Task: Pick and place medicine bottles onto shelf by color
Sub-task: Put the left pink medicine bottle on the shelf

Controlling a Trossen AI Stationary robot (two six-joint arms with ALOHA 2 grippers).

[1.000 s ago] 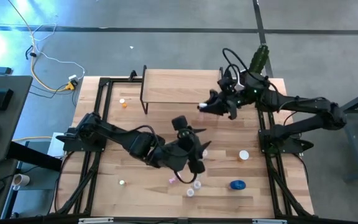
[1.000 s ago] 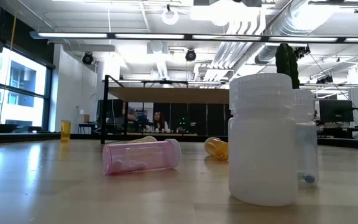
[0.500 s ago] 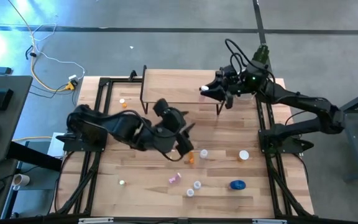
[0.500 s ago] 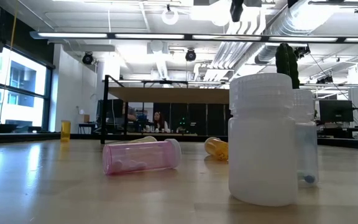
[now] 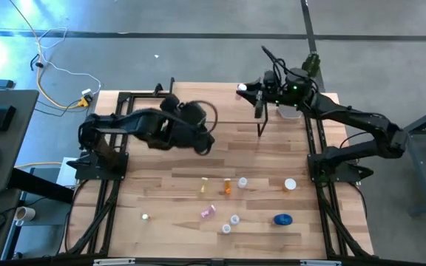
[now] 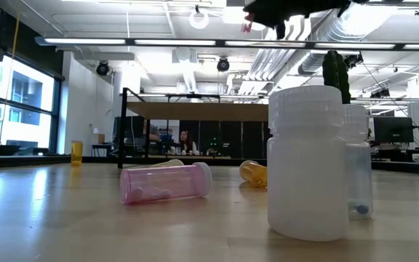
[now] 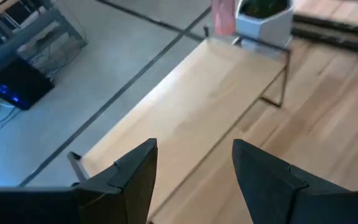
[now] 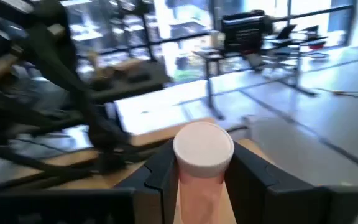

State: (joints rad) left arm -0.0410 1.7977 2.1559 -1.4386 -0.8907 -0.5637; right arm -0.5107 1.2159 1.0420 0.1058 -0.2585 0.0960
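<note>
My right gripper [image 5: 248, 91] is shut on a pink bottle with a white cap [image 8: 202, 163] above the right end of the light-wood shelf [image 5: 209, 102]. It also shows at the top of the low view [image 6: 278, 11]. My left gripper [image 5: 205, 145] is open and empty, just in front of the shelf; in its wrist view [image 7: 194, 171] the fingers frame the shelf top [image 7: 210, 106]. On the table lie a yellowish bottle [image 5: 204, 186], an orange one [image 5: 228, 188], a pink one [image 5: 208, 212], white ones [image 5: 241, 182] and a blue jar [image 5: 282, 219]. My right gripper pinches the bottle's pink body [image 8: 199, 190] between its two fingers, just behind the white cap [image 8: 202, 146]. The cap end sticks out past the fingertips. The fingers come from the table's right side. The bottle is lifted clear, above the shelf.
A white pot with a green cactus [image 5: 288, 111] stands by the shelf's right end, under my right arm. In the low view a large white bottle [image 6: 304, 164] stands close, with a pink bottle [image 6: 166, 182] and an orange one [image 6: 253, 173] lying behind. A small bottle [image 5: 145, 217] stands at the far left.
My right gripper has carried the pink bottle toward the table's far edge, from in front of the shelf to above its right end. My left gripper has drawn back from the bottles at the table's middle, toward the far left, to the shelf's front.
</note>
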